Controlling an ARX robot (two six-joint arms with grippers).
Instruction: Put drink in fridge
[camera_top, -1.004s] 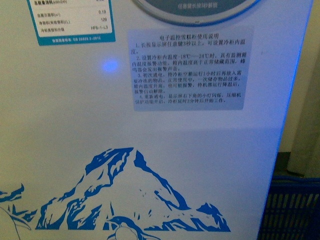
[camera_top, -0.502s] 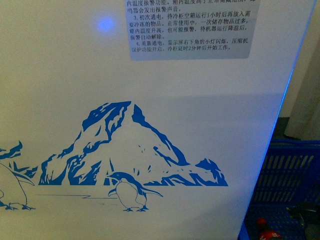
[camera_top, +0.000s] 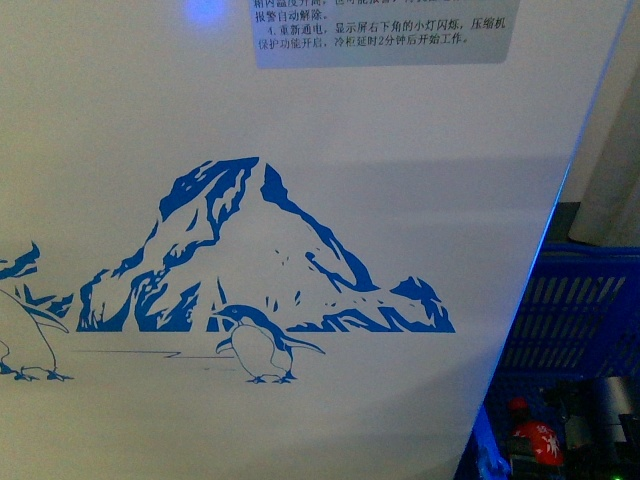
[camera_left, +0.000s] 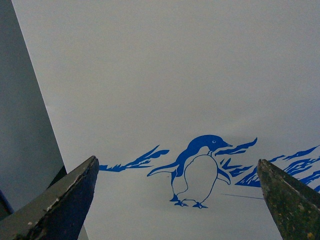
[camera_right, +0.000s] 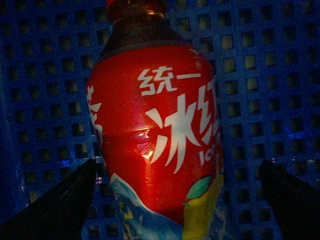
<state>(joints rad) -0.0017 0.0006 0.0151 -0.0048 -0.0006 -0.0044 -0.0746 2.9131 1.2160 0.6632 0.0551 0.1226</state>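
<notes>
The fridge (camera_top: 300, 150) fills the front view as a white wall with a blue mountain-and-penguin picture. The drink (camera_right: 155, 130), a bottle with a red cap and a red label with white characters, lies in a blue mesh basket (camera_right: 45, 75). My right gripper (camera_right: 177, 161) is open, one finger on each side of the bottle and both apart from it. In the front view the drink (camera_top: 530, 435) shows at the lower right beside the dark right arm (camera_top: 598, 420). My left gripper (camera_left: 176, 160) is open and empty, facing the fridge's penguin picture (camera_left: 197, 170).
The blue mesh basket (camera_top: 580, 310) stands right of the fridge's front corner (camera_top: 545, 260), low down. A grey sticker with printed text (camera_top: 380, 35) sits high on the fridge front. A darker wall or gap (camera_left: 25, 125) lies beside the fridge's other edge.
The front view has sunk down the fridge's face: the sticker slid upward, the penguins rose into view. The drink, more of the basket and the right arm have appeared at the lower right.
</notes>
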